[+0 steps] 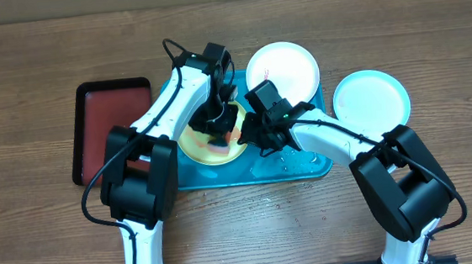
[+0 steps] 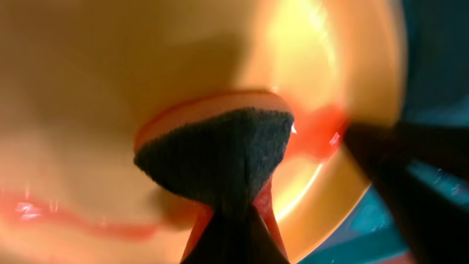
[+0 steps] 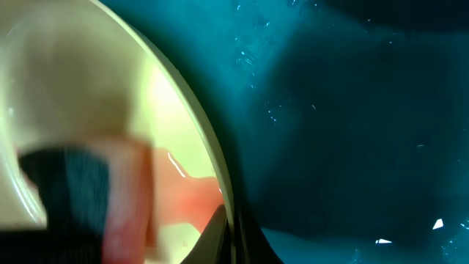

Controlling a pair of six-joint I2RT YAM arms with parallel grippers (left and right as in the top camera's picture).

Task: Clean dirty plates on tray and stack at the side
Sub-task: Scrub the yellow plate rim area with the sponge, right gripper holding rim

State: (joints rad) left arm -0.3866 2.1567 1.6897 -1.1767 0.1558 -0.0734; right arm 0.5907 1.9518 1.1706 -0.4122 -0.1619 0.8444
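The yellow-green plate (image 1: 193,142) lies at the left of the turquoise tray (image 1: 306,165). My left gripper (image 1: 218,118) is shut on a sponge (image 2: 220,150) with a dark face and red body, pressed onto the plate (image 2: 110,73). A red-orange smear (image 2: 316,136) runs beside the sponge. My right gripper (image 1: 251,136) is shut on the plate's right rim (image 3: 212,147), one finger on each side (image 3: 229,236). The white plate (image 1: 282,71) sits at the tray's far right. The light blue plate (image 1: 371,100) rests on the table, right of the tray.
A smaller dark red tray with a black rim (image 1: 108,117) lies on the wooden table left of the turquoise one. Water drops speckle the turquoise tray floor (image 3: 352,132). Both arms reach in over the tray's sides.
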